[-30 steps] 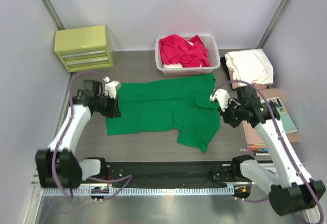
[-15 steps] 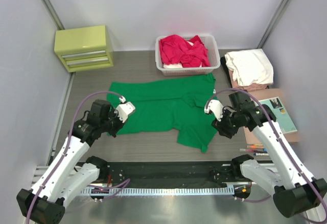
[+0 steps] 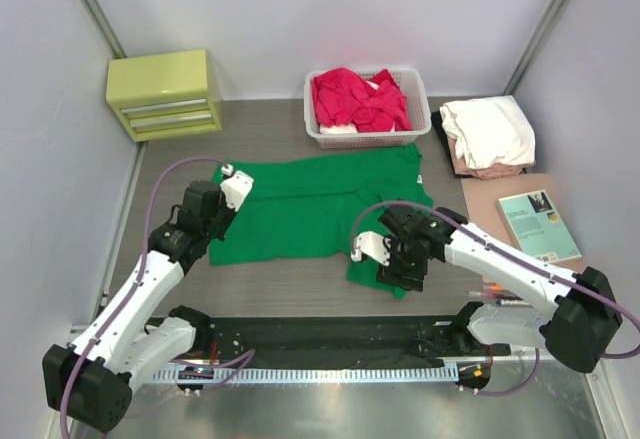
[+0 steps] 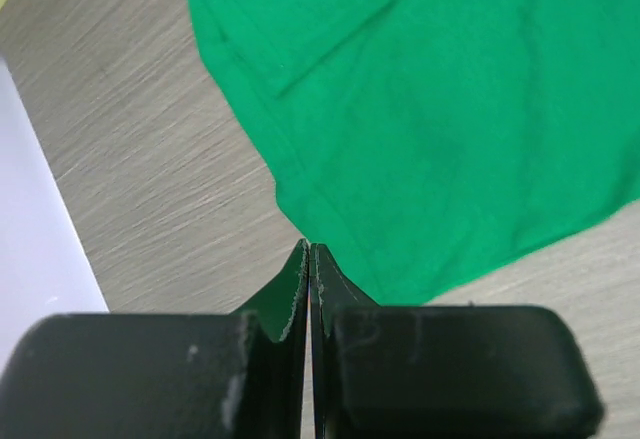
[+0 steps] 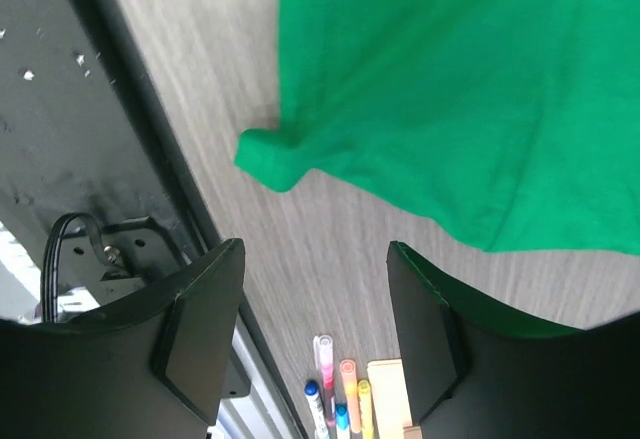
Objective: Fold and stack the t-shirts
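Green t-shirt (image 3: pixel 310 209) lies spread on the worktop (image 3: pixel 270 129) in front of the basket (image 3: pixel 313 131). We judge it light, limp and quick to bunch, so we'd take it by hem corners or shoulders, not mid-panel. Left hand (image 4: pixel 308 251) is pressed together, holding nothing, in the air above the shirt's left edge, while right hand (image 5: pixel 315 249) is spread and holds nothing, above a curled corner at the near edge. Only the top view shows the red shirts (image 3: pixel 360 99) in the basket and the white pile (image 3: pixel 490 129).
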Motion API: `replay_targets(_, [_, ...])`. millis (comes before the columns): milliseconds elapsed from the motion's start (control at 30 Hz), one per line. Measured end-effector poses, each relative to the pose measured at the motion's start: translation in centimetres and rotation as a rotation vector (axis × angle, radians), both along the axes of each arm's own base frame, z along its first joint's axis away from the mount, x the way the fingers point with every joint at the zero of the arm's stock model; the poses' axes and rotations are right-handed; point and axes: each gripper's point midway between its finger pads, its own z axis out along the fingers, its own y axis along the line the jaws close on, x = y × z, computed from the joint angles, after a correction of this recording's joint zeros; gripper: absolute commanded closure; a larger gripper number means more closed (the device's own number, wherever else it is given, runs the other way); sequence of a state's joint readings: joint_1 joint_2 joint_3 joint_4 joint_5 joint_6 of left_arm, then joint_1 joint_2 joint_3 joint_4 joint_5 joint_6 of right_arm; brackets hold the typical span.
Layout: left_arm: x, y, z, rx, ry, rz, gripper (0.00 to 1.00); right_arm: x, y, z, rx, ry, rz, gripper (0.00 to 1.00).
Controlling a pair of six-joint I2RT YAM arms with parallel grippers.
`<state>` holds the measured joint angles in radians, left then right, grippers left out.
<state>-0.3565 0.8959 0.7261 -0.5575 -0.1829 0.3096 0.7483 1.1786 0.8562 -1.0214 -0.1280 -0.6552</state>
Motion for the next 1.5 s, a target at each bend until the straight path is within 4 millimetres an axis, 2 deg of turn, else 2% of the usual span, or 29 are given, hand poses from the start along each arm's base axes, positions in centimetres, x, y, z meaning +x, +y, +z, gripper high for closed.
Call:
replay_targets(233, [1.6,0.5,0.7,-0.004,-0.052,0.062,1.0,-1.5,0.0,-1.6,-0.098,0.042,0.086,0.35])
replay_targets(367, [2.6,1.2,0.5,0.004,-0.052,0.099,1.0,-3.1,0.8,-3.2,-0.182,0.1,0.178,0.37])
replay_targets(500, [3.1,1.7,0.6,0.001,-0.059,0.123,1.0,-4.2,1.6,-3.7,-0.194,0.117,0.229,0.37])
replay_targets(800, [3.5,2.4,0.9,-0.017,-0.079,0.157,1.0,-4.2,1.8,-5.7,-0.221,0.138,0.229,0.39])
replay_targets(900, [3.5,2.3,0.9,-0.022,-0.079,0.157,1.0,-4.1,1.9,-6.4,-0.228,0.139,0.23,0.57])
replay_targets(967, [3.5,2.3,1.1,-0.024,-0.083,0.156,1.0,-3.8,2.0,-6.7,-0.229,0.13,0.232,0.78])
replay_targets(1000, [3.5,2.3,1.2,-0.025,-0.085,0.156,1.0,-3.7,2.0,-6.8,-0.229,0.126,0.232,0.98])
replay_targets(1267, [3.6,2.3,1.9,-0.034,-0.103,0.158,1.0,-3.3,2.3,-6.5,-0.211,0.096,0.22,0.99])
replay_targets(1500, [3.6,1.9,1.6,-0.048,-0.092,0.146,1.0,-1.7,2.4,-3.6,-0.165,-0.032,0.201,0.99])
